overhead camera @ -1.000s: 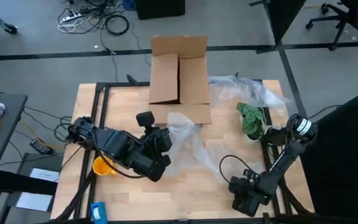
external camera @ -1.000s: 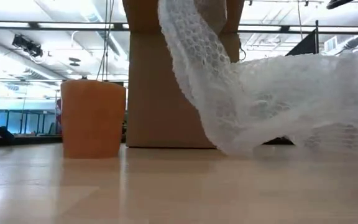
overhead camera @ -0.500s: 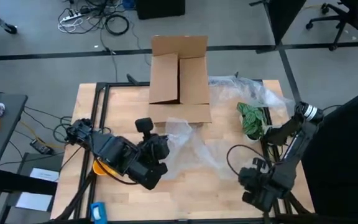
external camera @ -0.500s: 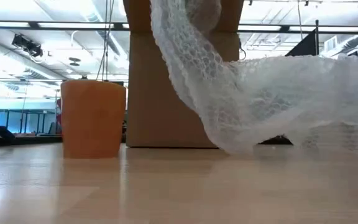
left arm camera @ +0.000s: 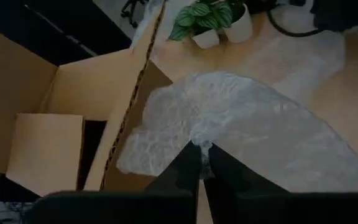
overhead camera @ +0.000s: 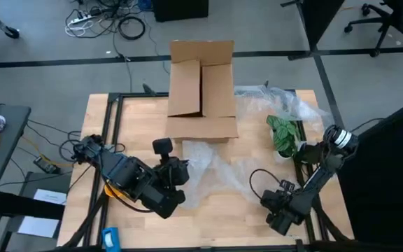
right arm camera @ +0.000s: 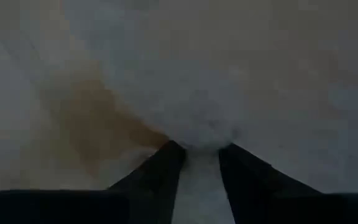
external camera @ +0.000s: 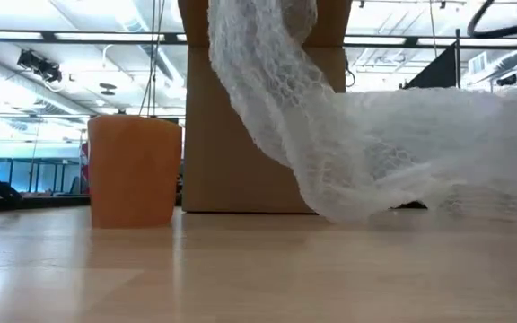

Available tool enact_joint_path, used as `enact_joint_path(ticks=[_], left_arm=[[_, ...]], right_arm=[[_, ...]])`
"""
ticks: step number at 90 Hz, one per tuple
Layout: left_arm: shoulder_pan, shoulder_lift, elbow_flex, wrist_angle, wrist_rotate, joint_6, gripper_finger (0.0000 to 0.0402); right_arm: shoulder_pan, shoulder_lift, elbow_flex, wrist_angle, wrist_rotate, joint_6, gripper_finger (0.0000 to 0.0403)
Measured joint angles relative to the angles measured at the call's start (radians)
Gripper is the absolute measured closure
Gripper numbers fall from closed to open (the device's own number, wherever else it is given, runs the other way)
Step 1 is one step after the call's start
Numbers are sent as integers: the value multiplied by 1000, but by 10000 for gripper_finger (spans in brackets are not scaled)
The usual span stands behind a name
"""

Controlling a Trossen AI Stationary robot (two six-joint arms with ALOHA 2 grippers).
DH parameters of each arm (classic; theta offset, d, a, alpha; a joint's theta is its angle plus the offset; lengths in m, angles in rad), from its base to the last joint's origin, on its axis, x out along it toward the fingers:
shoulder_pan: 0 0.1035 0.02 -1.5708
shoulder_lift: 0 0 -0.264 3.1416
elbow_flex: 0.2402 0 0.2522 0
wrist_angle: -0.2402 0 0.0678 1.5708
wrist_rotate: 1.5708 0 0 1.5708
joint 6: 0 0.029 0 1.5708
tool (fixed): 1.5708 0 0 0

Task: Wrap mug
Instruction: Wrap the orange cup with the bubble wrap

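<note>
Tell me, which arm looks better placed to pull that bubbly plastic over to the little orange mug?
Probably the left. Its gripper is shut on an edge of the bubble wrap, and the mug sits beneath that arm. The right gripper is open over the sheet's other end, far from the mug.

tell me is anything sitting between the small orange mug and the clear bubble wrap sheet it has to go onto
Nothing visible does. In the low view the small orange mug stands on bare wooden table, apart from the clear bubble wrap sheet; only the brown cardboard box stands farther back. The left gripper pinches the sheet's edge.
</note>
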Motion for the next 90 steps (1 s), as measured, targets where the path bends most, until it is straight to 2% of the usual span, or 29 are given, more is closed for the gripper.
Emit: enact_joint_path(ticks=[13, 31, 43, 62, 68, 76, 90], left_arm=[[-4, 0, 0, -1, 58, 24, 401], [-13, 0, 0, -2, 138, 50, 401], [-19, 0, 0, -1, 153, 48, 401], [-49, 0, 0, -1, 203, 48, 401], [-64, 0, 0, -1, 215, 42, 401], [-88, 0, 0, -1, 222, 21, 401], [-142, 0, -22, -2, 223, -48, 401]], right_arm=[[-7, -24, 44, 16, 23, -43, 388], [0, -181, 191, -14, 173, -127, 401], [59, -327, 265, -8, 401, -211, 402], [198, -526, 271, 21, 829, -302, 403], [233, -567, 269, 19, 926, -292, 403], [260, -620, 268, 18, 974, -232, 403], [269, -651, 268, 14, 970, -134, 403]])
